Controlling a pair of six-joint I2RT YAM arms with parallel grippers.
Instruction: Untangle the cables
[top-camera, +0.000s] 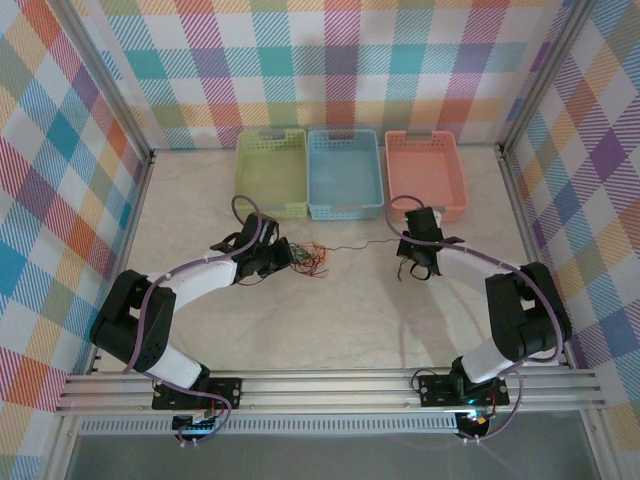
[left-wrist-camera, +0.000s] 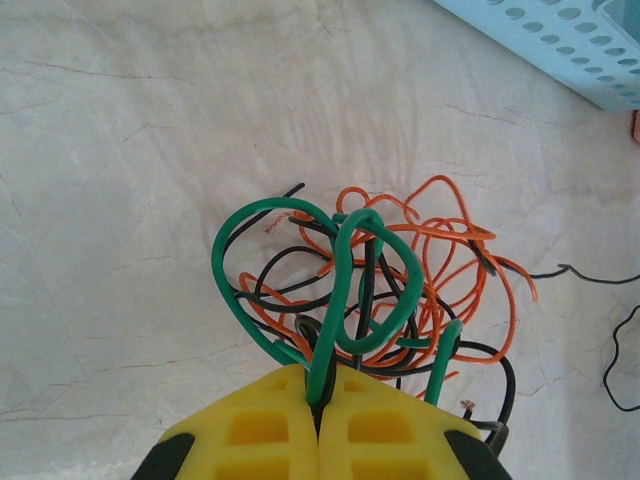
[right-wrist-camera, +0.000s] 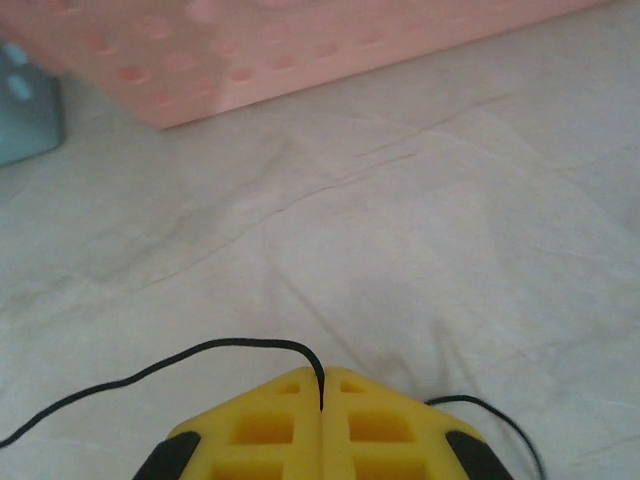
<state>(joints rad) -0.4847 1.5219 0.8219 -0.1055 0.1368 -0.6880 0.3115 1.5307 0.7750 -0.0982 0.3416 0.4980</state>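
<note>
**Item 1.** Left gripper (left-wrist-camera: 320, 405): jaws pressed together and clamped on a green wire (left-wrist-camera: 335, 300), which rises from between the yellow fingertips.

**Item 2.** Cables (left-wrist-camera: 440, 250): one tangled bunch of orange, black and green strands. It lies on the table (left-wrist-camera: 120, 150) directly ahead of the left fingertips and reaches up to them (green loops uppermost).

**Item 3.** Right gripper (right-wrist-camera: 322, 385): jaws closed, pinching a black wire (right-wrist-camera: 230, 346) at the very tips. The wire arcs away to this gripper's left across the table. Another black loop lies just beside its right finger.

**Item 4.** Pink basket (right-wrist-camera: 300, 60): ahead of the right gripper, apart from it.

**Item 5.** Blue basket (left-wrist-camera: 560, 45): ahead and to the right of the left gripper, beyond the bunch.

**Item 6.** Green basket (top-camera: 272, 172): beyond the left gripper, beside the blue one.
</note>
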